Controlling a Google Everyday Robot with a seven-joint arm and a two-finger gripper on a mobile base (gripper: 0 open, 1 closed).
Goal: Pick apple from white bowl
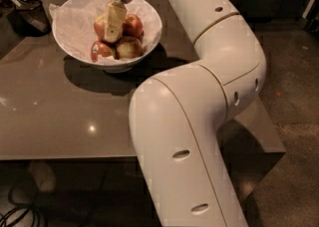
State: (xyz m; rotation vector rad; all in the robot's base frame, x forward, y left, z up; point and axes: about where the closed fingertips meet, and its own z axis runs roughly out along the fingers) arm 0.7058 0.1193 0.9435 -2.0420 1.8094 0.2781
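The pincer (114,23) is pointing down at a slant into the bowl (67,42), planted right in the middle of the fruit pile. You only get its flat cream side from here, so I honestly can't tell if it's wide, narrow or clamped on anything.

The apple (100,25), the big yellowish one with the orange-red blush, is in the bowl at the back of the pile. It peeks out from behind the pincer on the side toward the bench's left edge and looks to be touching it. The rest of it is hidden.

On the pincer's other side sits a redder apple (134,24). In front of the pincer there are two more, a yellowish one (129,47) and a red one (101,51), all packed together.

The bowl is lined with crinkled white paper (60,12) and stands near the far edge of the bench (60,116), toward the far left corner. A dark container (30,16) sits just beside it, right at that corner.

The arm (199,121) is a fat white thing. It rises at the near edge, bends over the right side of the bench and reaches back to the bowl. Some cables (15,216) lie on the floor below the near left corner.
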